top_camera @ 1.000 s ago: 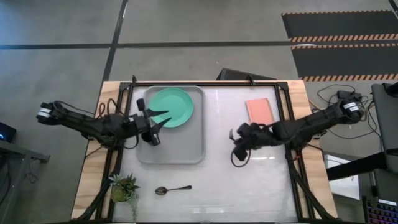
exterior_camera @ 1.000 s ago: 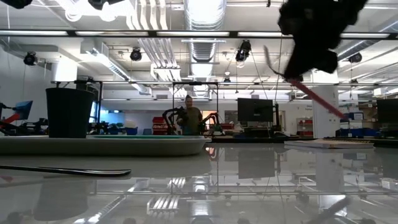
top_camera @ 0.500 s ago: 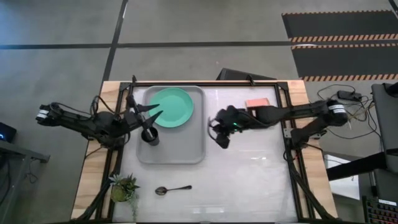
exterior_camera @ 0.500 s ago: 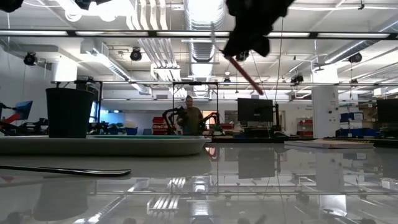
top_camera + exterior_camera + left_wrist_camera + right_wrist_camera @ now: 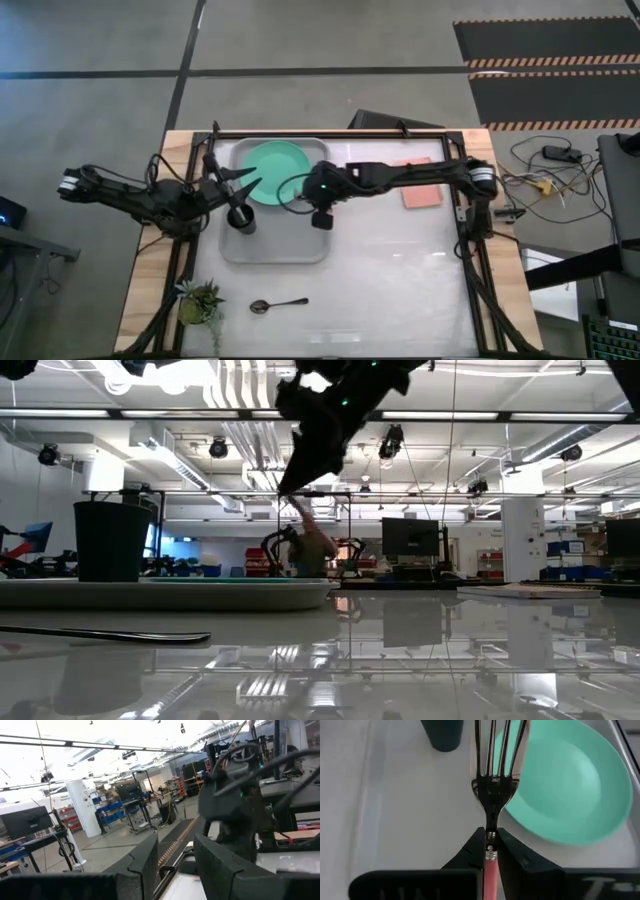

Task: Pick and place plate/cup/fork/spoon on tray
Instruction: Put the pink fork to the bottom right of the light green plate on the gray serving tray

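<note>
Overhead, the right hand reaches across the worktop and hangs over the right edge of the tray. The plate lies in the tray just beyond and to the left of that hand, and the cup stands in the tray well to its left. The left hand hovers spread open right above the cup, holding nothing. The spoon lies on the worktop in front of the tray, well apart from both hands, with a small potted plant to its left. A pink pad lies beneath the right arm

At worktop level, the right hand is raised above the tray, and the fork slants down from it. The cup stands on the tray at far left, and the spoon lies in front

From the right wrist, the hand is clamped on the fork at its neck, where the pink handle begins. The tines point forward over the tray floor and the plate's rim; the cup is ahead

From the left wrist, that hand's fingers stand parted with a gap between them
</note>
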Tool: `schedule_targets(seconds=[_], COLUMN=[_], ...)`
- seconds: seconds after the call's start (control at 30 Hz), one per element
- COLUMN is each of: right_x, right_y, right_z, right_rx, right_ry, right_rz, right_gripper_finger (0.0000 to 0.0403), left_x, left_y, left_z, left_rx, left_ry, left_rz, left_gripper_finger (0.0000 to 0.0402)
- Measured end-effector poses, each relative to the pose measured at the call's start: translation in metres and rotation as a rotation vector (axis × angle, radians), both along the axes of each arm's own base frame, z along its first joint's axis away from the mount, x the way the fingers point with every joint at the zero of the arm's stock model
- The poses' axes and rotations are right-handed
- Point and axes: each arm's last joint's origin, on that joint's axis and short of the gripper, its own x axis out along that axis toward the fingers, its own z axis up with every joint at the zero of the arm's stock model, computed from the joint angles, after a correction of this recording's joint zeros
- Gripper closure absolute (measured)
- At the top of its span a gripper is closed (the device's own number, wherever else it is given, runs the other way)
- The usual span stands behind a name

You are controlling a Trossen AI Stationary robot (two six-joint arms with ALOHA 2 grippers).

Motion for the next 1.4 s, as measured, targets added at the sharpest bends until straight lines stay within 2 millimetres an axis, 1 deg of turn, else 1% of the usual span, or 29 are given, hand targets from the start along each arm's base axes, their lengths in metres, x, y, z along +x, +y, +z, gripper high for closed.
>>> schedule_targets(seconds=[0.2,0.33,0.43,0.5,0.83,1.13,1.4], right_x=[0.027,0.039,0.045,0.047,0.053,0.055,0.057], right_y=[-0.003,-0.004,-0.004,-0.005,-0.005,-0.006,-0.006], right_z=[-0.014,-0.028,-0.041,-0.047,-0.062,-0.071,-0.075], right_rx=[-0.09,-0.118,-0.135,-0.133,-0.13,-0.11,-0.108], right_ry=[0.04,0.073,0.106,0.118,0.133,0.139,0.133], right_rz=[0.12,0.156,0.172,0.173,0.173,0.151,0.146], right_gripper_finger=[0.0385,0.0385,0.0385,0.0385,0.0385,0.036,0.0357], left_x=[-0.001,-0.001,-0.001,-0.001,-0.001,-0.001,-0.001], left_y=[0.0,0.0,0.0,0.0,0.0,0.0,0.0], left_z=[0.001,0.001,0.001,0.001,0.001,0.001,0.001], left_rx=[-0.001,-0.001,-0.002,-0.001,-0.001,-0.001,-0.001], left_ry=[-0.005,-0.005,-0.007,-0.006,-0.007,-0.008,-0.008], left_rz=[0.0,0.0,-0.001,-0.001,0.0,-0.001,0.0], left_gripper_finger=[0.0294,0.0294,0.0294,0.0294,0.0294,0.0294,0.0294])
